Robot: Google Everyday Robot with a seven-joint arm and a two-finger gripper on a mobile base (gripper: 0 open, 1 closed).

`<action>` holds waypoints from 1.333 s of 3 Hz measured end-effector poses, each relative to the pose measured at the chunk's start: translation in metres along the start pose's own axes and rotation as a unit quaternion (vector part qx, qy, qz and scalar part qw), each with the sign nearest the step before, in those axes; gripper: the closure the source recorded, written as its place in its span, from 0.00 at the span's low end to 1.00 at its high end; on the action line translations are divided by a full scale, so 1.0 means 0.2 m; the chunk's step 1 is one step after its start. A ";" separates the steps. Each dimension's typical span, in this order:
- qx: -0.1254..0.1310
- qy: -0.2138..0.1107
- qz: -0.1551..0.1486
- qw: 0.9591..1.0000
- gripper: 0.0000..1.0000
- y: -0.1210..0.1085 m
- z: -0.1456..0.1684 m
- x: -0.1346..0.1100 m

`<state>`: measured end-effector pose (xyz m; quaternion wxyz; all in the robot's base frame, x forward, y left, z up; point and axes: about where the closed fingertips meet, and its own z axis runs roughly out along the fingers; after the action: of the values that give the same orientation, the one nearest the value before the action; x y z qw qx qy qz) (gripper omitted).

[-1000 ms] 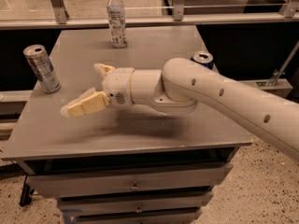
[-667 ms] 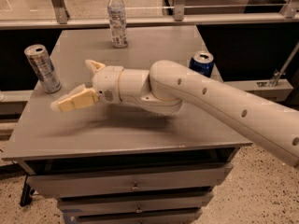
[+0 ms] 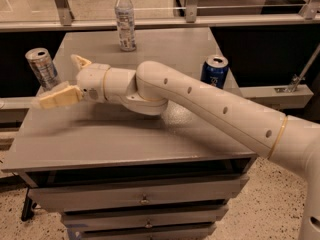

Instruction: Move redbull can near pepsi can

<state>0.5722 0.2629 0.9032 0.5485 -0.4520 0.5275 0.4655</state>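
The redbull can, slim and silver with blue patches, stands upright at the table's left edge. The pepsi can, wider and dark blue with a silver top, stands at the right edge, partly behind my arm. My gripper reaches left across the table and is open. One finger lies just in front of and below the redbull can, the other finger points up to the can's right. The can stands beside the open fingers and I see no contact.
A clear plastic bottle stands at the table's back edge. The grey table has drawers below. My white arm crosses the table from the right. A glass railing runs behind.
My gripper has moved further left, towards the redbull can. The pepsi can, nearly hidden by the arm before, now shows more fully. Neither can has moved.
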 end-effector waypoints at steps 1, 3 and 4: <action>-0.015 -0.006 -0.005 1.000 0.00 -0.02 0.12 0.01; -0.039 0.003 -0.011 0.999 0.00 -0.08 0.27 0.05; -0.050 0.018 -0.012 0.999 0.17 -0.07 0.27 0.09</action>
<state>0.5945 0.3149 0.8875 0.5211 -0.4934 0.5080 0.4764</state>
